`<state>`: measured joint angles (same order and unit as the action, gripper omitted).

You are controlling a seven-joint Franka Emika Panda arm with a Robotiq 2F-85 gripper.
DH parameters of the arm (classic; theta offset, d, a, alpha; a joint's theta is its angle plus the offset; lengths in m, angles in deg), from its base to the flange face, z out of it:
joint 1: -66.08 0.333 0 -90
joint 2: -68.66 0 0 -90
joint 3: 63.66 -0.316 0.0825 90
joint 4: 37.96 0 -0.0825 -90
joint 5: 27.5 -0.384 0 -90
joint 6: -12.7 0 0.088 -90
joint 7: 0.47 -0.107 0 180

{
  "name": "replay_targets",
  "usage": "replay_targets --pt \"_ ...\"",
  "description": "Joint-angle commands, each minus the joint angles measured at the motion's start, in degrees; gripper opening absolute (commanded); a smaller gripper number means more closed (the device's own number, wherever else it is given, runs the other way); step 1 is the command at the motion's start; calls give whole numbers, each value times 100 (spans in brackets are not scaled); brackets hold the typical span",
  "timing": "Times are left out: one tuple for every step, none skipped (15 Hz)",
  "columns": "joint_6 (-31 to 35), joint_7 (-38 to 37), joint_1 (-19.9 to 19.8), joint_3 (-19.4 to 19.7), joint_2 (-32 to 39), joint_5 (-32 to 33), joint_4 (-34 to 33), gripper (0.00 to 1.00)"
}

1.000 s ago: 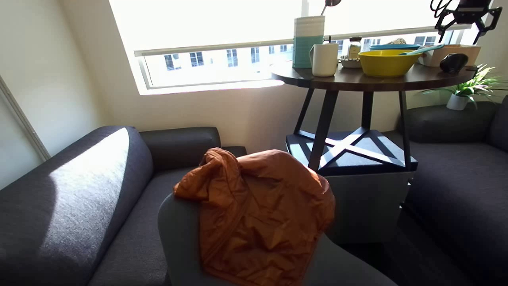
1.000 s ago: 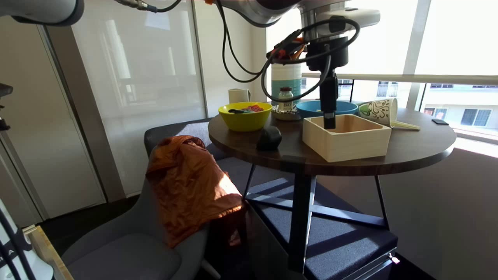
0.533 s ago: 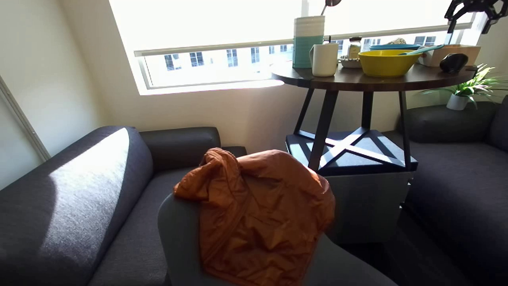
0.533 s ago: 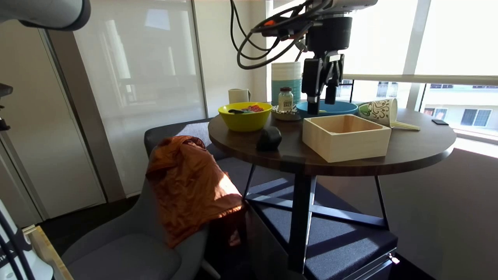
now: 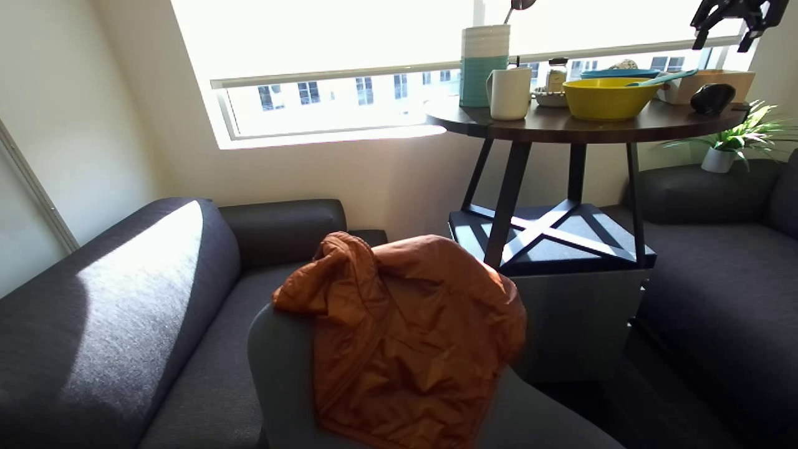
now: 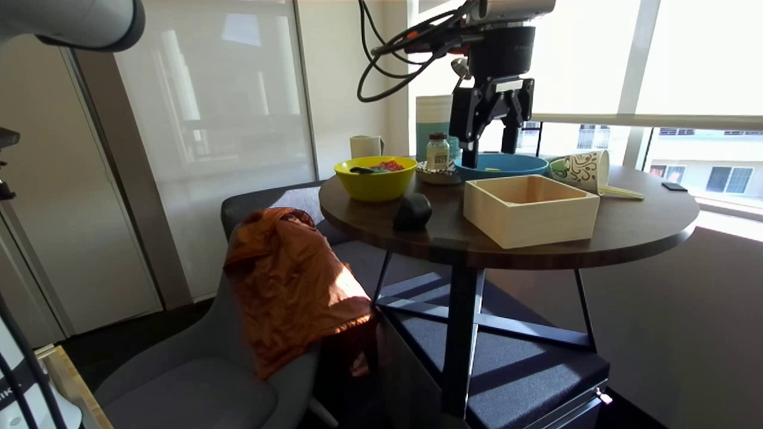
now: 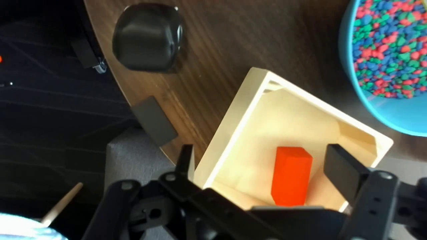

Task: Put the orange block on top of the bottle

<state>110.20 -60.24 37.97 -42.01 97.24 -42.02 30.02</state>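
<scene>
An orange block lies inside a pale wooden box. The block is hidden in both exterior views; the box stands at the table's near side. My gripper is open and empty, above the box. In the wrist view the block shows between the fingers, nearer the right finger, and is not touched. In the exterior views the gripper hangs above the table. A small bottle with a dark red cap stands upright behind the bowls; it also shows in an exterior view.
A yellow bowl, a blue bowl of coloured pebbles and a black rounded object are on the round table. A tall white and teal container and a mug stand around them, and a patterned cup lies on its side.
My gripper has risen from low over the wooden box and turned, so both fingers now show apart. It stays open. The objects on the table have not moved.
</scene>
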Motion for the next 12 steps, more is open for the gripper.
replay_targets --pt "177 -999 28 49 209 -228 -350 100" --pt "260 -1344 -37 0 322 -135 -513 100" --pt "328 -1617 -60 3 419 -116 -614 100" --pt "394 -1796 -91 -21 521 -97 -721 100" --pt "422 -1891 -121 -53 638 -61 -832 100" --pt "461 -1871 -160 -96 748 -43 -934 100" --pt "342 -1710 -209 -148 836 -5 -1023 100" --pt "258 -1401 -285 -225 893 -14 -1101 100" --pt "258 -1150 -346 -281 977 -6 -1186 100" --pt "281 -905 -388 -309 1046 35 -1283 100" --pt "289 -598 -458 -358 1106 32 -1376 100" --pt "214 -485 -511 -377 1142 -2 -1451 100"
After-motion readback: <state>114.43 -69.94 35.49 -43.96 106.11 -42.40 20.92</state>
